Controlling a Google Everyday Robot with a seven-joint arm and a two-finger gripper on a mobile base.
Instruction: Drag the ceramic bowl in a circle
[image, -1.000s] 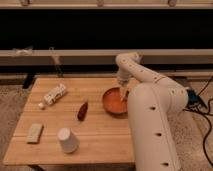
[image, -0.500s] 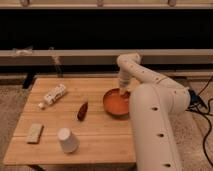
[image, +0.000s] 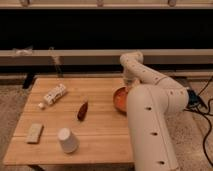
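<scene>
The ceramic bowl is orange-red and shallow. It sits near the right edge of the wooden table, and its right part is hidden behind my white arm. My gripper comes down from the bent wrist at the bowl's far rim, at or just inside it. The large white arm link in front hides the contact.
A dark red-brown pointed object lies left of the bowl. An upturned white cup stands at the front. A white bottle and a small white cap lie at the left, with a pale block at the front left. Cables lie on the floor at the right.
The bowl has slid a little to the right, further behind my arm, and the gripper has moved with it. The other objects have not moved.
</scene>
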